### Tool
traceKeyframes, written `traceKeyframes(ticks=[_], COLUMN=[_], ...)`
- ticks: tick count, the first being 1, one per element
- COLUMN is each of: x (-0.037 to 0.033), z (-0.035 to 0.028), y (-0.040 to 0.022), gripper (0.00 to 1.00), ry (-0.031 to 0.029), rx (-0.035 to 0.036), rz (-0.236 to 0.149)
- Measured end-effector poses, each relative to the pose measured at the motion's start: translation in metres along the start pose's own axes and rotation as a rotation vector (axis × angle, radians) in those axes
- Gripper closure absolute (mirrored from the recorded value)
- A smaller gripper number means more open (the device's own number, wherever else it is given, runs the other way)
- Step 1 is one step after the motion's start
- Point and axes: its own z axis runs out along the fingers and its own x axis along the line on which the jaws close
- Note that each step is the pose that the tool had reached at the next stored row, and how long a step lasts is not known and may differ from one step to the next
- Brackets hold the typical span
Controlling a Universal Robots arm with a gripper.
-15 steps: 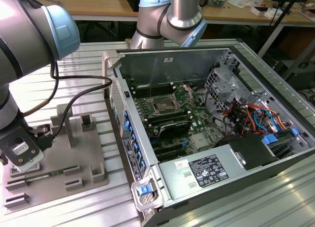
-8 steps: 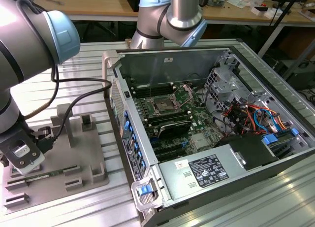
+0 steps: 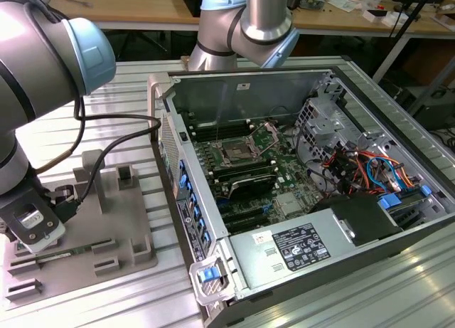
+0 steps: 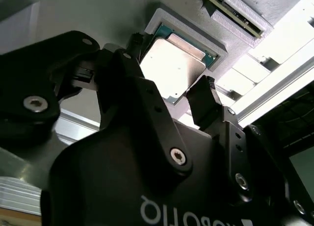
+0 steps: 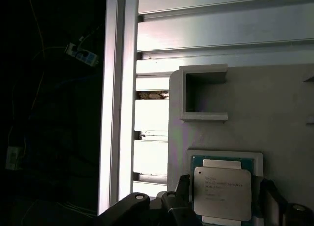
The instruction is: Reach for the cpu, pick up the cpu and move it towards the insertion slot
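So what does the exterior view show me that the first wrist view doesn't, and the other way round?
Exterior view: the whole setting, with the open computer case, its green board carrying the insertion slot, and the arm bent down over the plate. First wrist view: a close look at the cpu lying in its square recess, with the open claw straddling it. Both: the grey fixture plate and the ribbed metal table beneath it.

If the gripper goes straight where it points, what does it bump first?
Probably the silver chip, lying in the grey plate right before the gripper; depth is unclear.
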Motion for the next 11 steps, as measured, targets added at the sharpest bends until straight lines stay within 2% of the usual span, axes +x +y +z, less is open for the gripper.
traceKeyframes(ticks=[1,9,10,11], x=[0.0000,0.0000,0.0000,0.0000], z=[0.0001,0.0006,0.0006,0.0006], y=[0.0000,-0.0004,-0.0004,-0.0004], gripper=[0.35,0.35,0.36,0.43], ry=[-0.0001,0.0000,0.0001,0.0001], rx=[0.0000,0.0003,0.0003,0.0003], rz=[0.000,0.000,0.000,0.000])
